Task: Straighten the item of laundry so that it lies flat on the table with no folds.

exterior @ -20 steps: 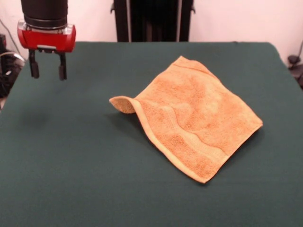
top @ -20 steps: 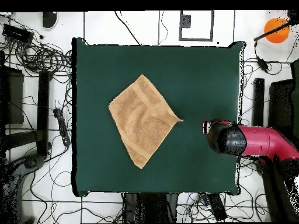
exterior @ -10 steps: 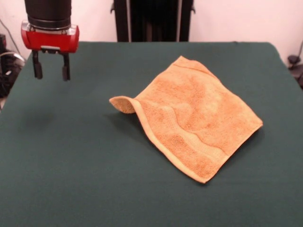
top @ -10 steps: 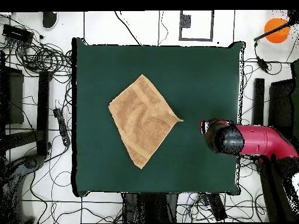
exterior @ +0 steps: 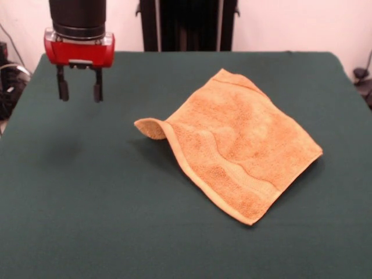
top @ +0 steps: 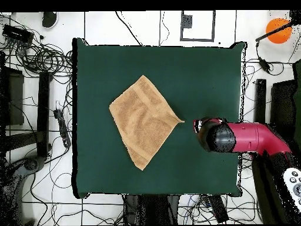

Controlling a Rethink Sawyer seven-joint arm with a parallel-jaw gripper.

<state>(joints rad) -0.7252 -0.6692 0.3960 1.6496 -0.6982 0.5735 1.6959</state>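
Observation:
The golden-orange terry towel (exterior: 238,145) lies on the dark green table (exterior: 87,221), turned like a diamond. Its left corner (exterior: 150,127) is curled up and folded over; a wavy ridge runs near the front hem. In the overhead view the towel (top: 143,119) lies at the table's middle left, its pointed corner toward the arm. My gripper (exterior: 78,91) hangs open and empty above the table, left of the curled corner and apart from it. In the overhead view the gripper (top: 204,134) is just right of that corner.
The robot's black pedestal (exterior: 187,24) stands behind the table's far edge. Cables and stands (top: 35,56) lie on the floor around the table (top: 200,70). An orange round object (top: 277,29) sits at the overhead view's top right.
My gripper has moved toward the towel's curled corner, right in the front view and left in the overhead view. The towel has not moved.

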